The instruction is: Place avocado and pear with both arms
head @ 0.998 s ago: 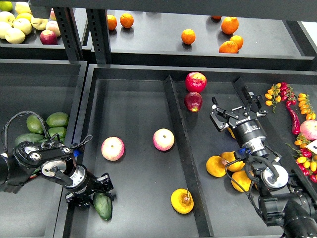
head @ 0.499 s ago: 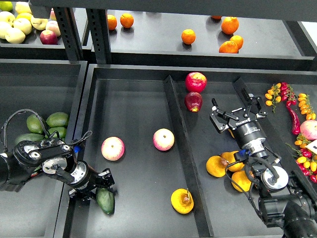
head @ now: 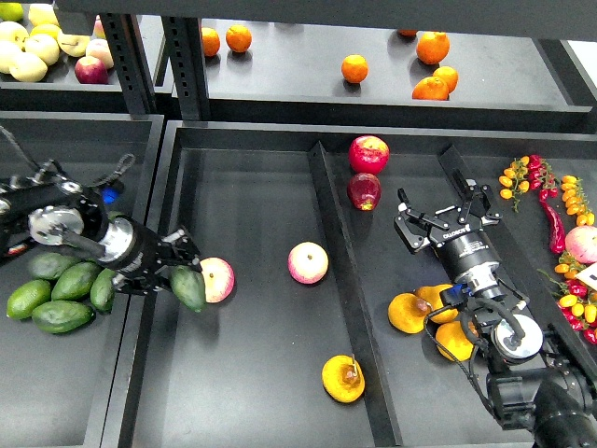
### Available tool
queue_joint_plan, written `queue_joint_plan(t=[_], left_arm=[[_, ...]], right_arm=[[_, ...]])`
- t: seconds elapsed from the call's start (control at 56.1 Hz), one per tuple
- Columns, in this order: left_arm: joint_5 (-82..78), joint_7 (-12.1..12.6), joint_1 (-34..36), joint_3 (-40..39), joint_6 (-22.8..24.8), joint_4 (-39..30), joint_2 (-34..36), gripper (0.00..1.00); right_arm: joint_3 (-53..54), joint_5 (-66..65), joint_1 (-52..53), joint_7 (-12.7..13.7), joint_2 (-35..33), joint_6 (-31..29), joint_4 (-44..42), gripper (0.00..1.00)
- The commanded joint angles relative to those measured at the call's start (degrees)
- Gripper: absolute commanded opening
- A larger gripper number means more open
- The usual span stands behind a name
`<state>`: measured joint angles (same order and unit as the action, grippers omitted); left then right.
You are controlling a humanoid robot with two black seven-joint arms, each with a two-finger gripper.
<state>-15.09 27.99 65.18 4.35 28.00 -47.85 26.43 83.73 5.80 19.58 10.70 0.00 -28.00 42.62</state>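
Observation:
My left gripper (head: 175, 269) is shut on a dark green avocado (head: 188, 288). It holds the avocado at the left edge of the middle tray (head: 252, 187), right beside a pink-yellow apple (head: 218, 279). A yellow-orange pear (head: 343, 378) with a brown patch at its stem lies at the front of that tray. My right gripper (head: 446, 217) is open and empty in the right compartment, behind several more pears (head: 409, 313).
Several avocados (head: 56, 297) lie in the left bin. A second apple (head: 308, 262) sits mid-tray beside the divider (head: 328, 233). Two red apples (head: 367, 168) lie at the back. Chillies and small tomatoes (head: 550, 201) are at far right. Oranges (head: 432, 65) are on the back shelf.
My left arm has swung back and to the left, carrying the avocado from the tray's front to beside the pink-yellow apple. The front of the avocado pile is now uncovered. My right arm has barely moved.

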Motion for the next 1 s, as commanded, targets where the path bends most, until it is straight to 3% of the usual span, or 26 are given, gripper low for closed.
queue_joint_plan(t=[0.0,0.232,0.659,0.98], left_arm=[[-0.2,0.0,-0.2,0.2,0.0,0.5,6.1,0.38],[-0.4,0.0,-3.2,1.5,0.0,1.2,13.3,0.40],[-0.6,0.0,-11.7,-2.4,0.0,4.8,12.8,0.43],[-0.6,0.0,-14.1,-4.3,0.0,7.2,11.7,0.56]], right_arm=[[-0.4,0.0,0.0,0.0,0.0,0.0,0.4,1.00],[-0.7,0.0,0.3,0.0,0.0,0.0,0.4,1.00],[-0.8,0.0,0.2,0.1,0.0,0.0,0.8,1.00],[-0.8,-0.2,-0.1,1.6,0.0,0.0,2.2,1.00]])
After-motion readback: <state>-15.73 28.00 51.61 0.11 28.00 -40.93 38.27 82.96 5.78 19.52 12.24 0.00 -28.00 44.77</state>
